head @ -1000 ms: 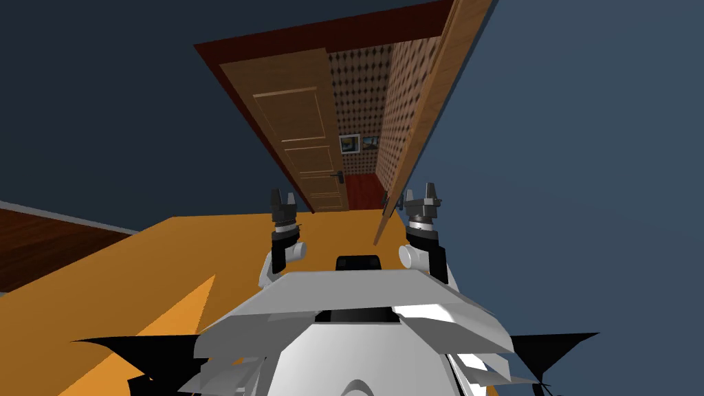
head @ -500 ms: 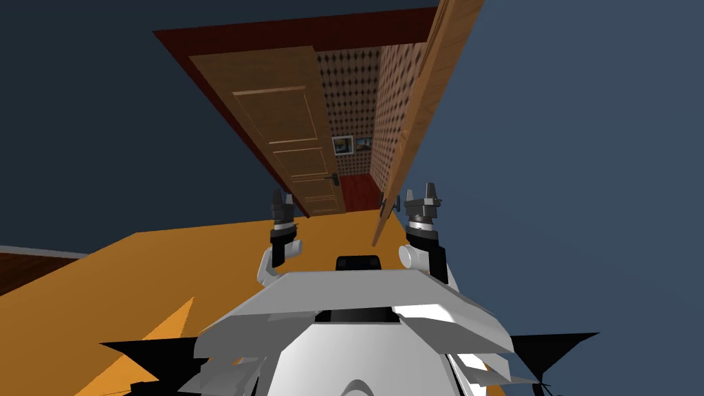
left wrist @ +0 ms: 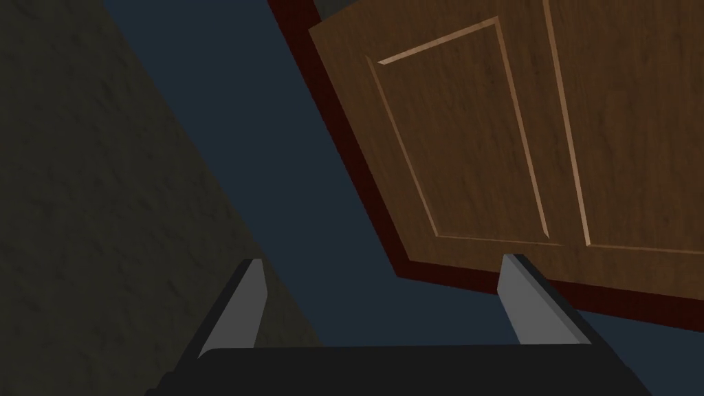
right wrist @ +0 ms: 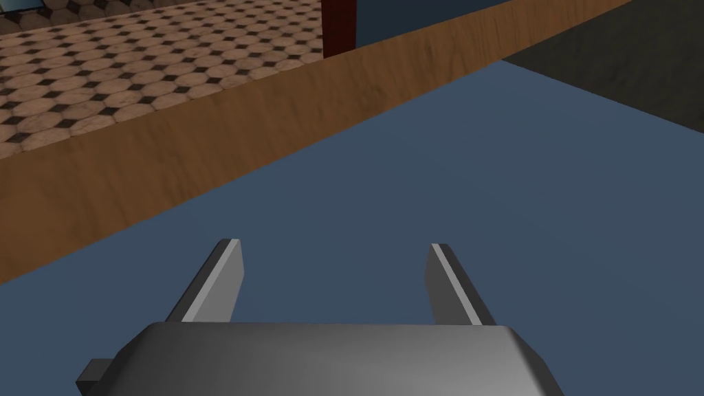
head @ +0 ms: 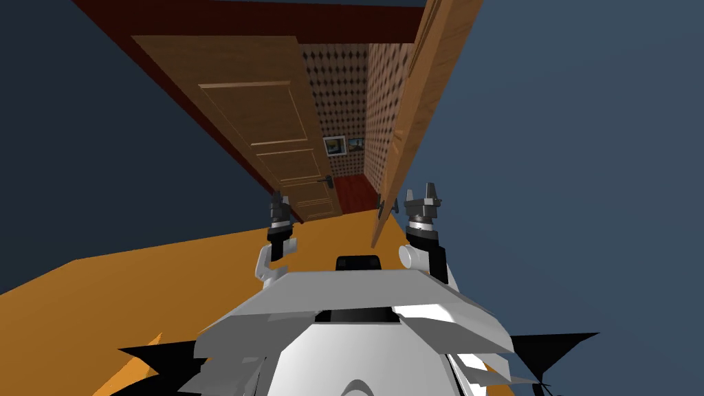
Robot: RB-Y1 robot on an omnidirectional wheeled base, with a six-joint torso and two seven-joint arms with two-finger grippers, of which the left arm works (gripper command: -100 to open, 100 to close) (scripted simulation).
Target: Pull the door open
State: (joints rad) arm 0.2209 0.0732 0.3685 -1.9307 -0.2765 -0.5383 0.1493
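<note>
- The left gripper (head: pixel 279 199) and right gripper (head: pixel 423 189) are held open, nothing gripped;
- the handle (head: pixel 331 181) of the door (head: pixel 275 130) should be approached squarely, then clamped fully before pulling

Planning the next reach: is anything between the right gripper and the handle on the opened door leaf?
Nothing visible stands in the way. The right gripper, fingers open, hangs close beside the wooden door leaf. The dark handle sits next to it near the leaf's edge, with only open space between them.
</note>
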